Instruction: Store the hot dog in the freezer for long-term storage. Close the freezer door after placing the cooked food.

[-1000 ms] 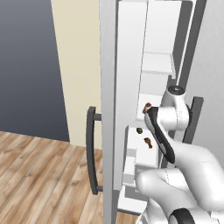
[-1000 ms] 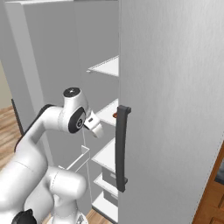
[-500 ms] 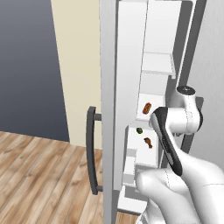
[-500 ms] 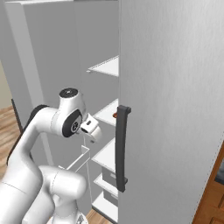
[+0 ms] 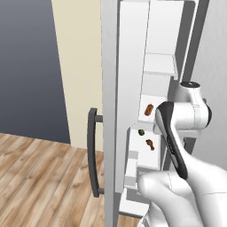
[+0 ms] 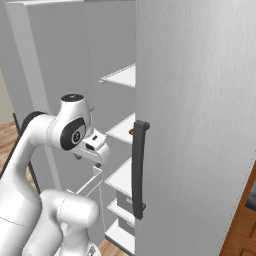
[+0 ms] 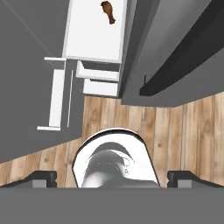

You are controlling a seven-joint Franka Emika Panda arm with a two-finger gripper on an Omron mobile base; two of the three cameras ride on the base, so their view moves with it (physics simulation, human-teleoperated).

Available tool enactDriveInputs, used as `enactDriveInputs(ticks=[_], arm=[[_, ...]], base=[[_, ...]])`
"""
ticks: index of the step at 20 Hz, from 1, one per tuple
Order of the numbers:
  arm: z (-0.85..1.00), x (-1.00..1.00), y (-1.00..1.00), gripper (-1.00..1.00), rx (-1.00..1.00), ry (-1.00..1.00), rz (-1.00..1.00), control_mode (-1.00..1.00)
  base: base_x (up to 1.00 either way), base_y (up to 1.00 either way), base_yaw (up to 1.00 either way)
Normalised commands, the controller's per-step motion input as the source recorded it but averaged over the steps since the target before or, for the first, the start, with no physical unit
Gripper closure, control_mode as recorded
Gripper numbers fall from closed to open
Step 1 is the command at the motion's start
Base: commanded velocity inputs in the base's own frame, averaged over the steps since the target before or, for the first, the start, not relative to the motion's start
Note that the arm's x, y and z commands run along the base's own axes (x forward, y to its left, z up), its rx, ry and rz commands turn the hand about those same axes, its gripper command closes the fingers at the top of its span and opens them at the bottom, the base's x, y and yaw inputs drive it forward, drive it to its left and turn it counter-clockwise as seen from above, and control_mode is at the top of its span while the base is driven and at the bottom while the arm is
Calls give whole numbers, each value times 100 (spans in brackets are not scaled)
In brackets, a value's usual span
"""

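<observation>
- Both dark finger tips [image 7: 43,176] stood at the bottom corners of the hand view, spread wide apart with nothing between them.
- The small orange-red sausage in a tan bun [image 5: 149,109] lay on a white shelf inside the tall narrow freezer compartment [image 5: 155,88], well apart from the two-finger gripper [image 7: 111,178].
- The white arm's wrist [image 5: 186,113] sat just right of that shelf, hand turned down toward the wooden floor [image 7: 175,131].
- A small dark brown lump [image 7: 108,12] lay on a lower white shelf.
- The tall light grey freezer door with its dark vertical bar handle [image 5: 93,153] stood open at left.

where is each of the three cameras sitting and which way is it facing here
left base view: behind the arm's left, facing the open freezer, hot dog on a shelf; white arm at lower right.
right base view: behind its right, facing the plain fridge door; arm at lower left.
hand view: on the hand, facing the floor; gripper open.
Shared: both base views show the freezer shelves.
</observation>
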Motion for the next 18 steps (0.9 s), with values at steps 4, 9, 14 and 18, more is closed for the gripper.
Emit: enactDriveInputs(ticks=[4,9,14,18], arm=[[1,-49,35,-100,0,8,2,-100],[0,-47,32,-100,0,2,1,-100],[-6,-33,6,-100,-3,0,0,-100],[-14,-14,0,-100,-2,0,0,-100]], base=[[0,0,0],[0,0,0],[0,0,0],[0,0,0]])
